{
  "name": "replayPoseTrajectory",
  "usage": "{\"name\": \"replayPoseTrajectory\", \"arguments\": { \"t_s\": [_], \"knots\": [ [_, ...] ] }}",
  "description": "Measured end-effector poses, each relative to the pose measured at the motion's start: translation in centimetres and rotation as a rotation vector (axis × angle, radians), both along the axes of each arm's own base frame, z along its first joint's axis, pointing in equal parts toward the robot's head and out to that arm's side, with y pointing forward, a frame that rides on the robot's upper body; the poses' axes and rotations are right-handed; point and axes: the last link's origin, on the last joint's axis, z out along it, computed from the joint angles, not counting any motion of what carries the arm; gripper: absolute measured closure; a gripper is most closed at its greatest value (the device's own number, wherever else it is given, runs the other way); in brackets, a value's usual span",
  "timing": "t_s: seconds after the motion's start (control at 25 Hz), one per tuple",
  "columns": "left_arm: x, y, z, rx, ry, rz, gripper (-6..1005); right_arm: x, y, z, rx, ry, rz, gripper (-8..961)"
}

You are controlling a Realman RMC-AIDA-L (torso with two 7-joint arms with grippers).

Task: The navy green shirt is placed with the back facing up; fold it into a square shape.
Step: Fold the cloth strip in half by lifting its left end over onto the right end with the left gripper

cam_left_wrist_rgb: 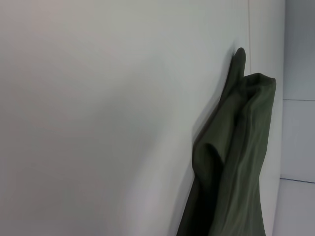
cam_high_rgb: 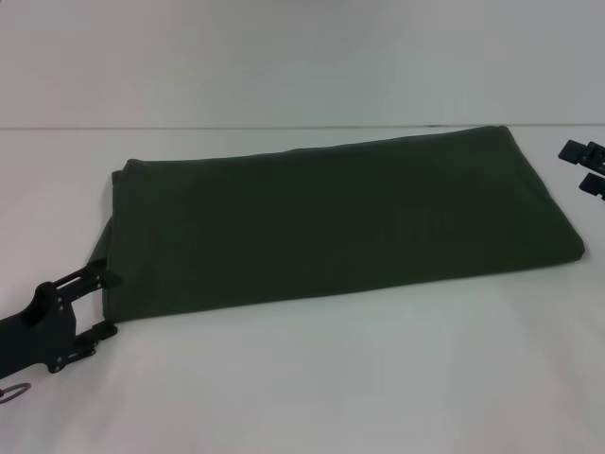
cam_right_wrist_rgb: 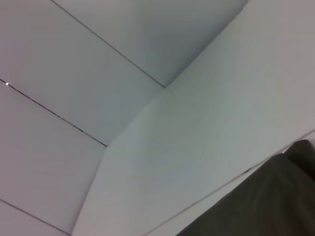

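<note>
tabletop (cam_high_rgb: pixel 312 388): white, carries all | shirt (cam_high_rgb: pixel 340 222): long folded band lying flat across it; soft, limp, light, best pinched at end corners | left hand (cam_high_rgb: pixel 102 305): fingers spread at shirt's left end, grasping nothing | right hand (cam_high_rgb: pixel 586 168): just off shirt's right end, grip unclear

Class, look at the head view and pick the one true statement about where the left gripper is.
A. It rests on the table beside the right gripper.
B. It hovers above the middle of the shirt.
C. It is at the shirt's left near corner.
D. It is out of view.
C: the left gripper sits at the left near corner of the navy green shirt, its open fingers reaching the fabric edge, far from the right gripper.
</note>
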Motion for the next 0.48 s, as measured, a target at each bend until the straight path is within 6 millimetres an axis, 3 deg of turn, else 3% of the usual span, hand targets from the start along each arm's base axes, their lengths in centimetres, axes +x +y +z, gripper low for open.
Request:
{"name": "replayPoseTrajectory", "arguments": {
  "t_s": [0.48],
  "knots": [
    [0.53, 0.08, -0.03, -0.008, -0.018, -0.024, 186, 0.31, -0.11, -0.09, 0.0, 0.016, -0.016, 35]
  ]
}}
